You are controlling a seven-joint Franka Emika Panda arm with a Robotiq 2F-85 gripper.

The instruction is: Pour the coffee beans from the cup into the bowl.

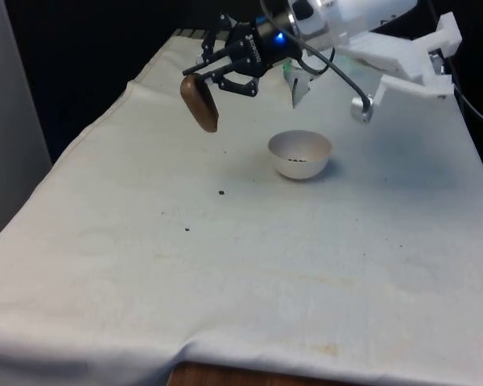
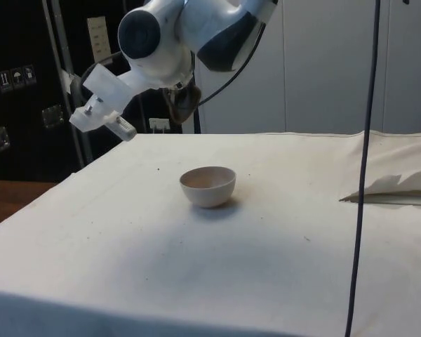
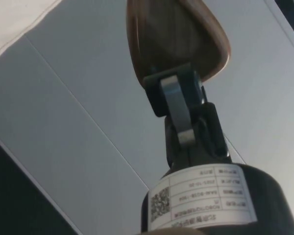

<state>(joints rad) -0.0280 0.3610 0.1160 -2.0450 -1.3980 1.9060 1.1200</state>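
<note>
From my remote seat, going left to right in the front view: the gripper [image 1: 212,79] is clamped on a brown cup [image 1: 200,103], held tipped in the air above the cloth [image 1: 129,265]. To its right, well apart, a white bowl [image 1: 300,154] sits on the table with a few beans [image 1: 298,159] inside. 2 stray beans [image 1: 221,192] lie on the cloth nearer the camera. I judge the cup has already been emptied.
</note>
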